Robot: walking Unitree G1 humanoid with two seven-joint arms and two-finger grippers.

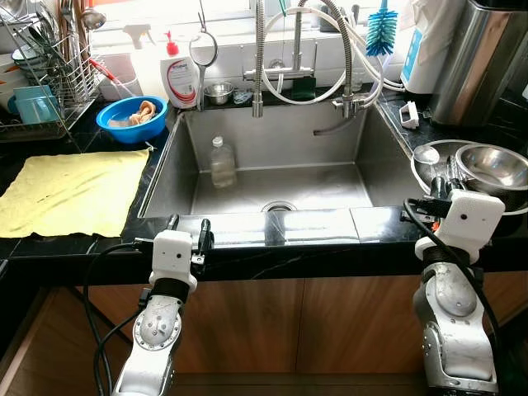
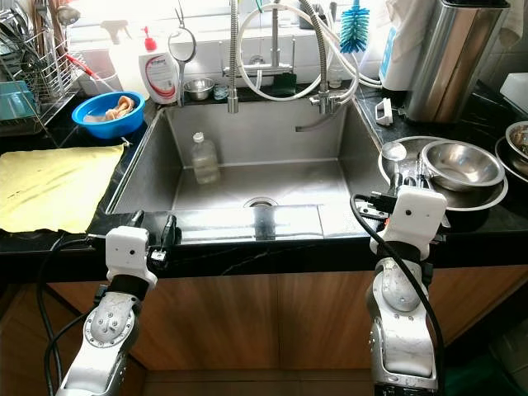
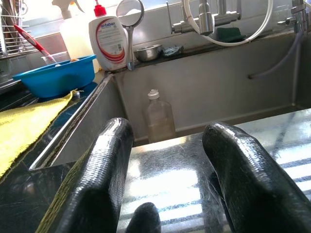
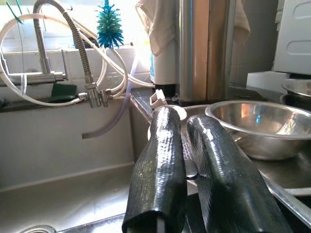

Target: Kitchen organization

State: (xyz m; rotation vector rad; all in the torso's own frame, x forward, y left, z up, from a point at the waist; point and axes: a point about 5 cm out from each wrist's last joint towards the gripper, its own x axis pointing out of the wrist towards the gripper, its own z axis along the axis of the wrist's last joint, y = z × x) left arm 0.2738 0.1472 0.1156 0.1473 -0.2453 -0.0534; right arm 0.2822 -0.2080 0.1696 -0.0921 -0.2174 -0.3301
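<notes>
1. The left end effector rests spread apart on the counter's front edge, empty.
2. The right end effector has its fingers nearly together, with a thin piece of cutlery seen between them; I cannot tell whether it is gripped.
3. At 12 o'clock from the left end effector, a plastic bottle stands in the sink.
4. At 1 o'clock from the right end effector sits a steel bowl.

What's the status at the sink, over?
Left claw open at sink's front edge. Right claw nearly shut by steel bowl. Clear bottle upright in sink. Nothing held in left claw.

Home kitchen, steel sink, dish rack
</notes>
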